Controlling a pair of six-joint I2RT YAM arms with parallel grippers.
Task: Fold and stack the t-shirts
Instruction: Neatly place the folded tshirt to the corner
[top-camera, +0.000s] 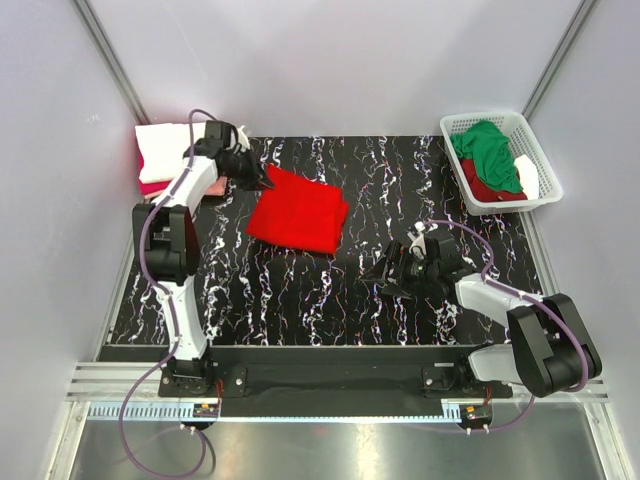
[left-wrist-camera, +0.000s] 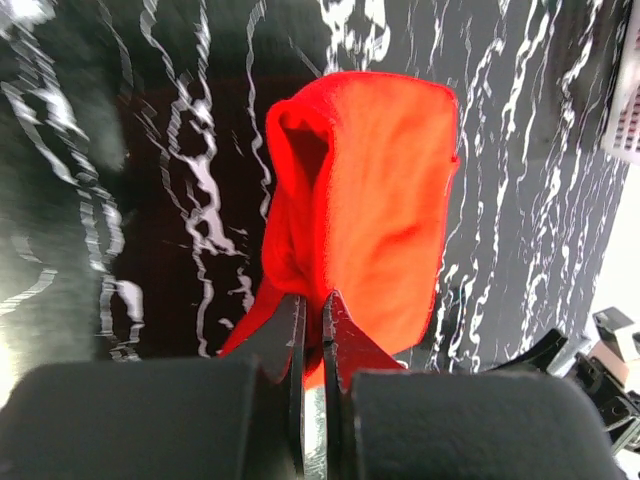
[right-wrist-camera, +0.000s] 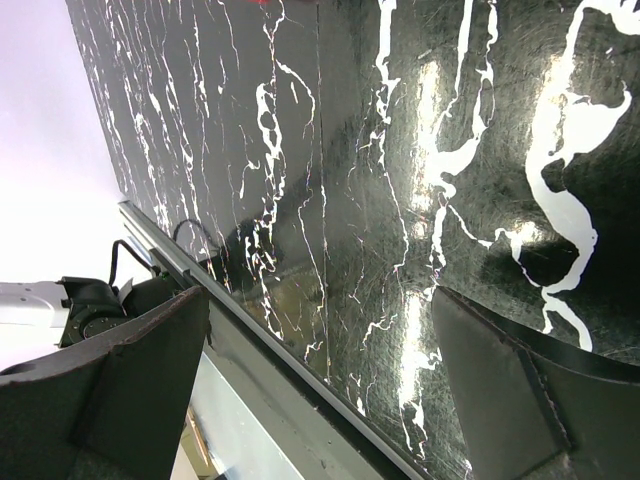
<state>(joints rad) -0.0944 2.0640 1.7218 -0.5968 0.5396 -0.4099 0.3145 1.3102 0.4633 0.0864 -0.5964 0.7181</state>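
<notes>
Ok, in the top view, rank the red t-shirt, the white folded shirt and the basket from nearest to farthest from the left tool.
1. Red t-shirt: centre of the table, its corner pinched by the left tool.
2. White folded shirt: far-left corner, atop a pile.
3. Basket: far-right corner.

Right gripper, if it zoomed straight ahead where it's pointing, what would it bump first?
Most likely the black marbled table: the right gripper, jaws wide open, hangs low and tilts down toward bare tabletop, with nothing in between. Depth is hard to judge.
</notes>
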